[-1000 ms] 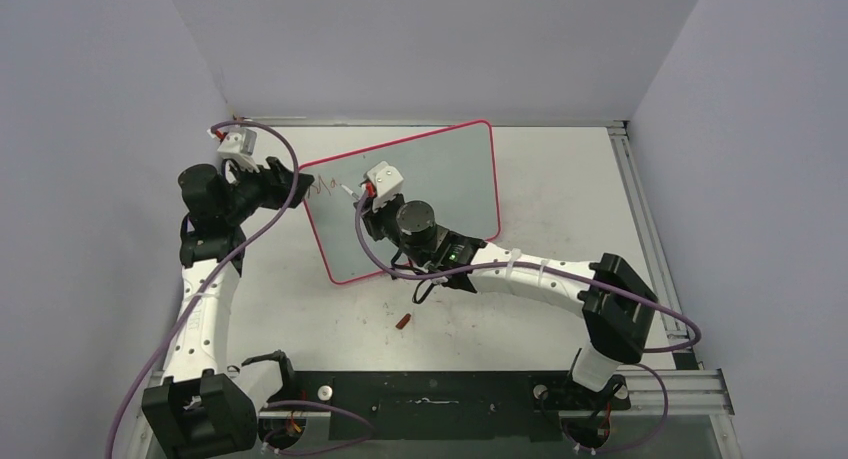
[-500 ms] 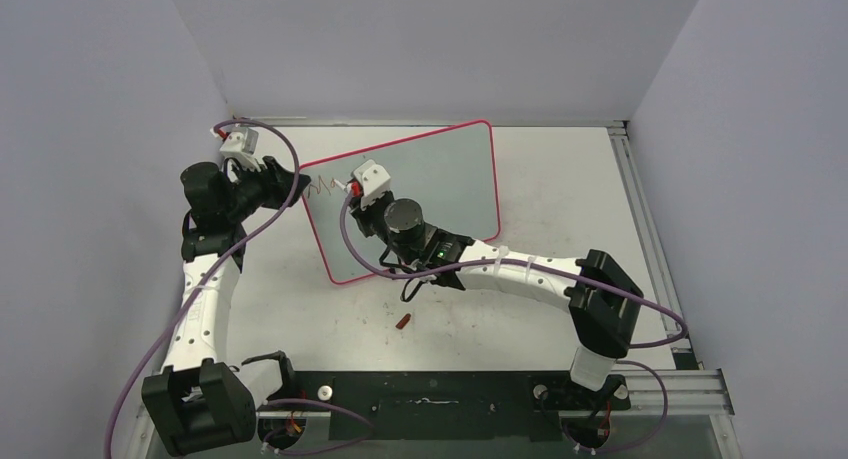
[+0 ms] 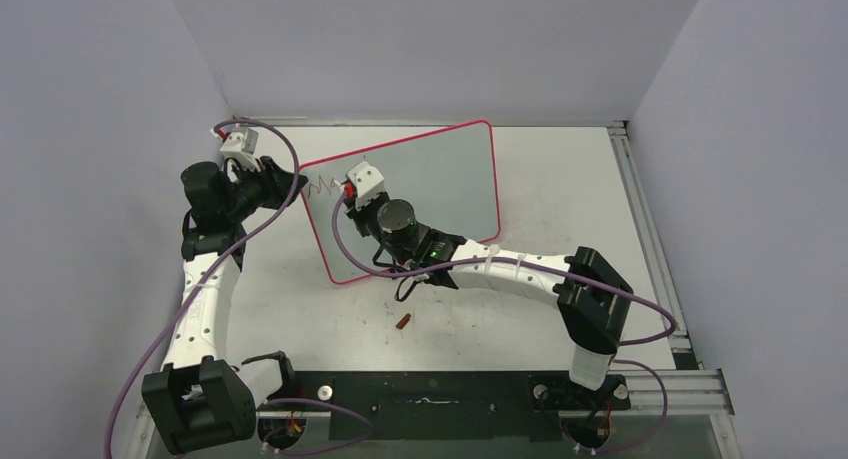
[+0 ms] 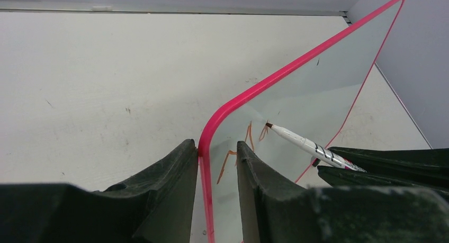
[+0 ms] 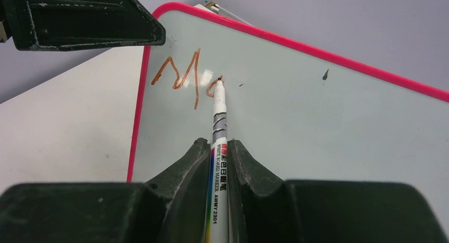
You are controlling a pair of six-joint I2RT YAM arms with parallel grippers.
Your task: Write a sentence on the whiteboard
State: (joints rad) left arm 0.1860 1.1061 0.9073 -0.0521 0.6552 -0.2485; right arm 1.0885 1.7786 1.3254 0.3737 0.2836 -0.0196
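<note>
The whiteboard (image 3: pixel 450 179), pale with a pink rim (image 4: pixel 275 76), stands tilted at the table's back left. My left gripper (image 4: pixel 216 146) straddles its left rim. The left finger (image 4: pixel 180 163) touches the rim, and a strip of board face shows before the right finger (image 4: pixel 254 169). My right gripper (image 5: pixel 218 142) is shut on a white marker (image 5: pixel 218 121). The marker's tip rests on the board just right of the red-brown letters (image 5: pixel 182 76) that begin the sentence. From above, those letters (image 3: pixel 325 187) sit near the left edge, between my left gripper (image 3: pixel 293 186) and my right gripper (image 3: pixel 352 191).
A small red cap (image 3: pixel 404 321) lies on the table in front of the board. The grey walls close in on the left, back and right. A metal rail (image 3: pixel 640 219) runs along the table's right edge.
The left jaws have narrowed around the board's rim. The right arm has carried the marker leftward along the board to just right of the letters.
</note>
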